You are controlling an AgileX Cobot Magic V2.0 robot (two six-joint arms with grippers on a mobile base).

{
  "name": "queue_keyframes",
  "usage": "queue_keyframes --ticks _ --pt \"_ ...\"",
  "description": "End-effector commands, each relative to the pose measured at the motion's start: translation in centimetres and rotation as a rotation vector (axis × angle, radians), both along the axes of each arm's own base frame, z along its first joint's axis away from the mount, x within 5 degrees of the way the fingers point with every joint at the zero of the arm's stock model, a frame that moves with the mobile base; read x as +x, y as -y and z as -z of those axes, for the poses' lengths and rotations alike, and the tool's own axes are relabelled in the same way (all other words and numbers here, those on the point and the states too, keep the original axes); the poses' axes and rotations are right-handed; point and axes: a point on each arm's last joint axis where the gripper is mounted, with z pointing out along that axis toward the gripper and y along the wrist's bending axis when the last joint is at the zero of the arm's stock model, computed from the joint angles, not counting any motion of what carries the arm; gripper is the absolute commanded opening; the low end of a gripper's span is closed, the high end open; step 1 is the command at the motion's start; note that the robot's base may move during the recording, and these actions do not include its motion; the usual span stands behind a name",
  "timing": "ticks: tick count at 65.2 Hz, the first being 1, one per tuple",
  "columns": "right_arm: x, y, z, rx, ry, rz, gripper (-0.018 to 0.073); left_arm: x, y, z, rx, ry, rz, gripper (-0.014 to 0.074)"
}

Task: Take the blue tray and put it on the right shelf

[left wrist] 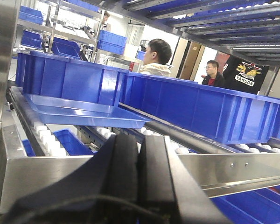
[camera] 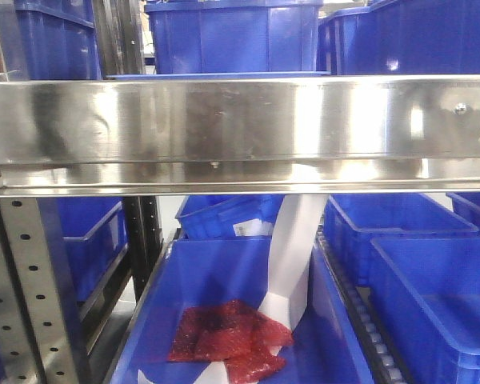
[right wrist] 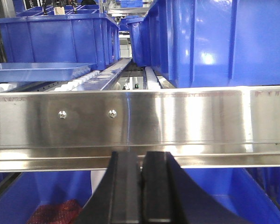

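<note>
Here your left hand (left wrist: 139,179) has its fingers pressed together, holding nothing, just before the right shelf's (left wrist: 224,170) steel front beam. The blue tray (left wrist: 79,111) lies flat on the rollers beyond that beam, up and left of the hand, against a deep blue bin (left wrist: 67,77), long axis running across the lane. Your right hand (right wrist: 141,189) is likewise closed and empty, below the beam, the tray far left.

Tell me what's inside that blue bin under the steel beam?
The blue bin holds red mesh bags and a white paper strip. Its far end shows below the beam.
</note>
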Motion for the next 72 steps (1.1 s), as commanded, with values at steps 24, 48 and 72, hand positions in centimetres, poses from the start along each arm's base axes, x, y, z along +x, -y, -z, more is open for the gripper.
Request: queue_keyframes --ticks 24,48,72 --pt "-0.4 0.1 -1.7 -0.012 0.128 0.012 0.0052 0.1 -0.3 -0.5 0.122 0.064 -0.086 -0.0048" --pt "-0.4 0.1 -1.7 -0.012 0.128 0.012 0.0052 1.0 -1.2 4.2 0.232 0.089 -0.409 -0.0048" --pt "-0.4 0.1 -1.7 -0.012 0.128 0.012 0.0052 1.9 -2.0 7.8 0.249 -0.001 -0.555 -0.0048"
